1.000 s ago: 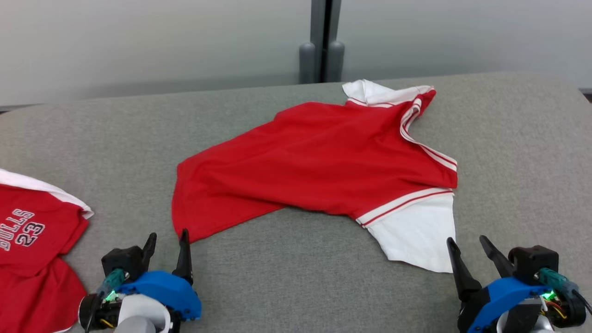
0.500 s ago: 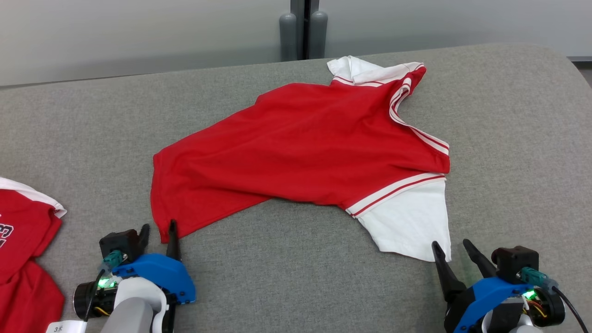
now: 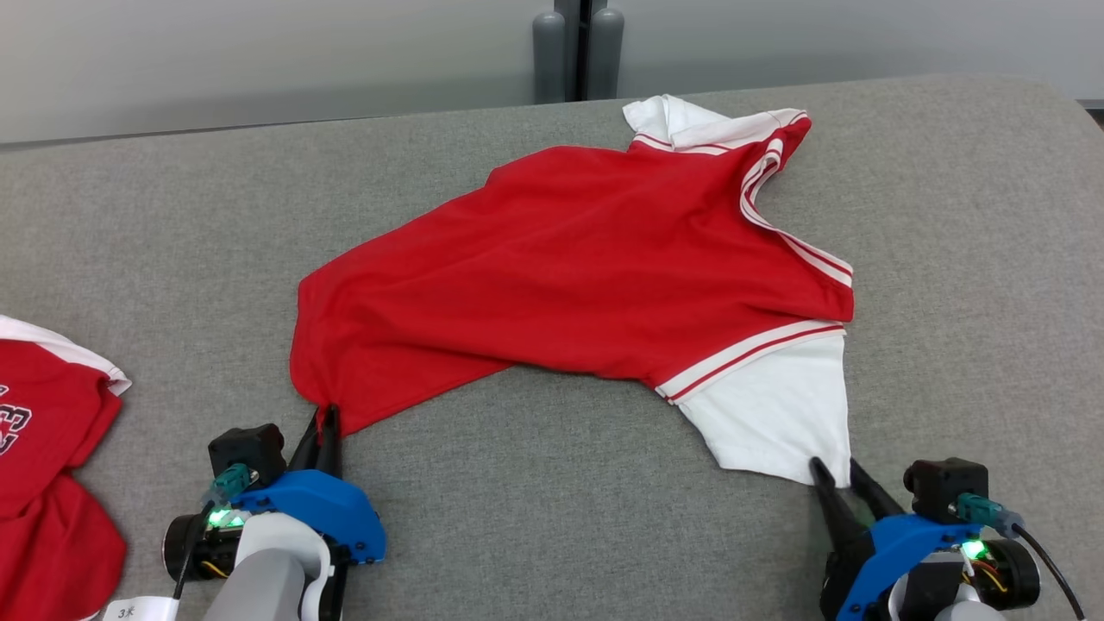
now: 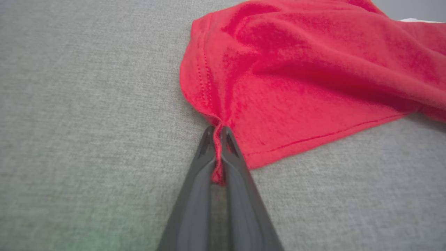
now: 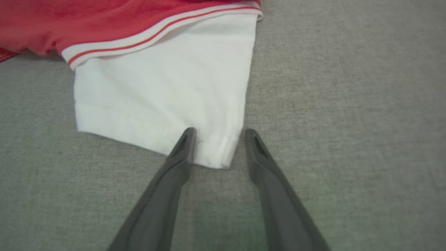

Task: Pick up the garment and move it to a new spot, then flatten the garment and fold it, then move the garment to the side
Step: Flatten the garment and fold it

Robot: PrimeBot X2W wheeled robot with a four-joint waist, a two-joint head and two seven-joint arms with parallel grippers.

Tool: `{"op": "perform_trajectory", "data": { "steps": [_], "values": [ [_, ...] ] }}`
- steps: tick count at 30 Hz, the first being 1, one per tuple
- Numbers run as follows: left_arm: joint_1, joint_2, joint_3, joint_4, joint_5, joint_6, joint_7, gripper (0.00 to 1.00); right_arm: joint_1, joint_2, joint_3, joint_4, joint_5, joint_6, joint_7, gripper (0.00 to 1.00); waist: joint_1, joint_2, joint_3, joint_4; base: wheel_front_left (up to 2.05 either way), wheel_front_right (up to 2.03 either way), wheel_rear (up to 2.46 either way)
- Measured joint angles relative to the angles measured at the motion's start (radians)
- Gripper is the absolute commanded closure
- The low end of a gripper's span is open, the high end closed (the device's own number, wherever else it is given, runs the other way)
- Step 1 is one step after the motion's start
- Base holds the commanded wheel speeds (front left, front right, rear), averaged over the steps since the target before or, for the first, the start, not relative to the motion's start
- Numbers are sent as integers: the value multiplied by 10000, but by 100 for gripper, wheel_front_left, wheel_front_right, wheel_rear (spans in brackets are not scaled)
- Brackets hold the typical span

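**Two grippers at the near corners of the garment**

Head view, with both wrist views. The red garment [image 3: 586, 267] lies spread but rumpled on the grey padded surface [image 3: 552, 535], at the centre of the frame. The left gripper [image 3: 325, 418], lower left, has its fingers pressed together on the hem corner [image 4: 226, 115]. The left wrist view confirms a thin pleat of red cloth pinched between them. The right gripper [image 3: 834, 466], lower right, has its fingers spread to either side of the near corner of the white sleeve [image 5: 167, 97]. The cloth sits between them, unpinched.

Step in hand, by judgement: taking hold for the first pick-up, with no flattening or folding done. The next move calls for the right fingers to shut on the sleeve corner. Both arms should then lift evenly, so that neither slight pinch slips.

Orientation: the long axis runs diagonally, from the hem at lower left to the striped neckline [image 3: 802, 253] at right. The neck end points right and slightly up the frame. The other sleeve [image 3: 681, 121] lies at the top, near the far edge. A second red garment [image 3: 52, 431] lies well apart at the left edge.
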Motion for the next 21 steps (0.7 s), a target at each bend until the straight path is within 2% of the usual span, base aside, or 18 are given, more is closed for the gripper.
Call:
{"op": "perform_trajectory", "data": {
  "steps": [5, 10, 13, 18, 21],
  "values": [
    [-96, -2, -36, 134, -38, -130, -217, 100, -288, 6, 142, 280, 194, 2, -228, 100, 0, 0, 46, 36, 0, 0, 0],
    [-11, -132, 274, -290, -568, -380, -460, 100, -391, 27, -347, -125, 516, 4, -788, 100, 1, 0, -113, 38, 0, 0, 0],
    [163, -290, 575, -1202, -1177, -602, -525, 100, -444, 23, -606, -855, 1177, 2, -872, 100, 1, 0, -303, -6, 0, 0, 0],
    [575, 35, 608, -3208, -1131, -633, -552, 100, -425, 27, -1193, -2702, 1427, 2, -639, 100, 1, 0, -730, -97, 0, 0, 0],
    [789, 176, 652, -4704, -1327, -646, -107, 100, -314, 21, -1492, -3919, 1312, 2, -194, 100, 1, 0, -989, -116, 0, 0, 0]
  ]
}}
